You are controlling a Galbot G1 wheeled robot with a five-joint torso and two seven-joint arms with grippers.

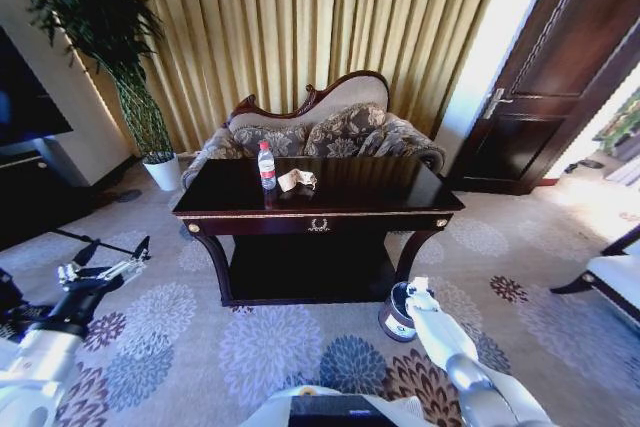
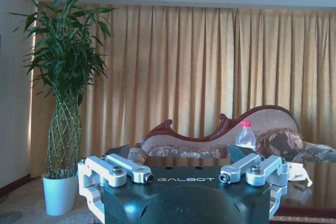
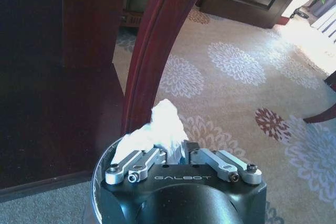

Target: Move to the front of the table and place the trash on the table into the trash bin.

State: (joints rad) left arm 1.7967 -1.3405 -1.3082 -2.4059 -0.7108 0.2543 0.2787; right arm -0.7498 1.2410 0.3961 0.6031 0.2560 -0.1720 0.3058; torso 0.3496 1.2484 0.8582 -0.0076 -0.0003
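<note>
The big dark bench (image 1: 400,192) stands in the middle of the room, in front of a patterned sofa (image 1: 330,127) and gold curtains (image 1: 300,17). On top of the bench, about midway from front to back, a clear bottle (image 1: 267,165) with a red cap stands upright. Just beside the bottle lies a crumpled tan paper wad (image 1: 297,180). Down on the carpet (image 1: 200,337), by the front right leg of the bench, sits the small round trash bin (image 1: 397,319), dark brown with a pale band. The right hand (image 1: 418,292) hangs right over the bin's open top. It is closed on a crumpled white tissue (image 3: 160,129), which sticks out from between its fingers (image 3: 140,162). In the right wrist view the curved wooden leg (image 3: 157,45) of the bench stands just past the tissue, and the bin's rim (image 3: 102,163) shows around the hand. The left hand (image 1: 112,257) is held up in the air, off to the left of the bench and well apart from it. Its fingers (image 2: 126,169) are spread wide and hold nothing. A tall green plant (image 1: 120,47) in a white pot (image 1: 163,171) stands near the back left corner of the bench.
</note>
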